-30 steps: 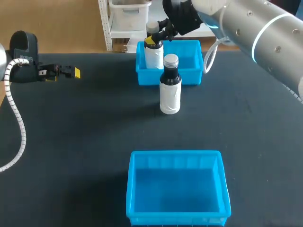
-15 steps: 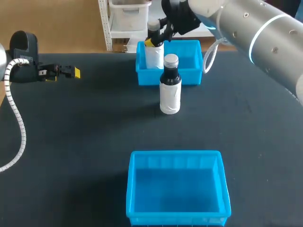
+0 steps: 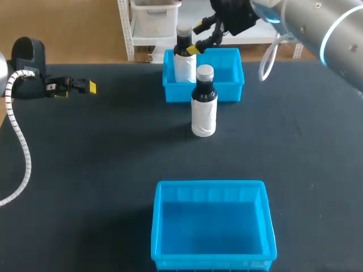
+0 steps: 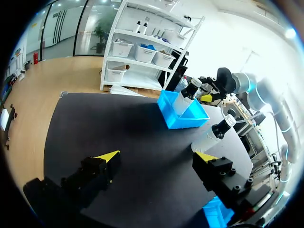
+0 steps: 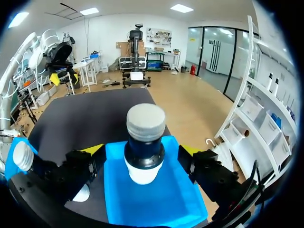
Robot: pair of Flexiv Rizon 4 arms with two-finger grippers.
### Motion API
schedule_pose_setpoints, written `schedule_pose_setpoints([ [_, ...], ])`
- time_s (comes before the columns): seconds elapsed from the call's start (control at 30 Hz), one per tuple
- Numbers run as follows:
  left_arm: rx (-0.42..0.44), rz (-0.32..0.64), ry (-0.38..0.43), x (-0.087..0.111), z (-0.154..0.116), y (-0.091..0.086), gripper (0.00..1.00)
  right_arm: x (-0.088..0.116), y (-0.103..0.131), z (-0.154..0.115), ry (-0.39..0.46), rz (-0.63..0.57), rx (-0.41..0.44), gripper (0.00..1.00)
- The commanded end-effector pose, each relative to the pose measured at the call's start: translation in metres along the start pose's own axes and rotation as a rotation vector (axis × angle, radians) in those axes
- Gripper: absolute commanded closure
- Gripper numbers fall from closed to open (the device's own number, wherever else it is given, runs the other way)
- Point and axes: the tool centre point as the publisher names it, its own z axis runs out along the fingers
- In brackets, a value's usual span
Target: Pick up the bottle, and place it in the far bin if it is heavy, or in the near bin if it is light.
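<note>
**One bottle stands in the far bin**

The far bin (image 3: 229,92) is blue and has one bottle (image 3: 183,61) in it. This bottle stands up straight in the left part of the bin. It has a white body, a dark neck and a pale cap. The right gripper (image 3: 197,38) is by the bottle's top. Its fingers are spread wide and do not touch it. A second bottle (image 3: 203,110) stands on the table (image 3: 85,170), just in front of the far bin. The near bin (image 3: 210,185), blue too, sits well apart on the near side. The left gripper (image 4: 156,157) is far off to the left, fingers spread, holding nothing.
</note>
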Motion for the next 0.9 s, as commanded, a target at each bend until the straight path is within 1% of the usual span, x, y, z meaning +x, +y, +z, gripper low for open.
schedule_pose_setpoints([
  [0.03,0.0,0.0,0.0,0.0,0.0,0.0,0.0,0.008,0.003,-0.028,-0.004,0.009,-0.255,0.0],
  [0.27,0.0,0.0,0.0,0.0,0.0,0.0,0.0,0.026,0.021,-0.079,-0.008,0.033,-0.178,0.0],
  [0.43,0.0,0.0,0.0,0.0,0.0,0.0,0.0,0.037,0.04,-0.106,-0.019,0.049,-0.136,0.0],
  [0.5,0.0,0.0,0.0,0.0,0.0,0.0,0.0,0.042,0.052,-0.119,-0.028,0.056,-0.115,0.0],
  [0.73,0.0,0.0,0.0,0.0,0.0,0.0,0.0,0.056,0.089,-0.15,-0.049,0.073,-0.061,0.0],
  [0.87,0.0,0.0,0.0,0.0,0.0,0.0,0.0,0.06,0.114,-0.159,-0.056,0.064,-0.019,0.0],
  [0.9,0.0,0.0,0.0,0.0,0.0,0.0,0.0,0.061,0.12,-0.16,-0.052,0.051,0.005,0.0],
])
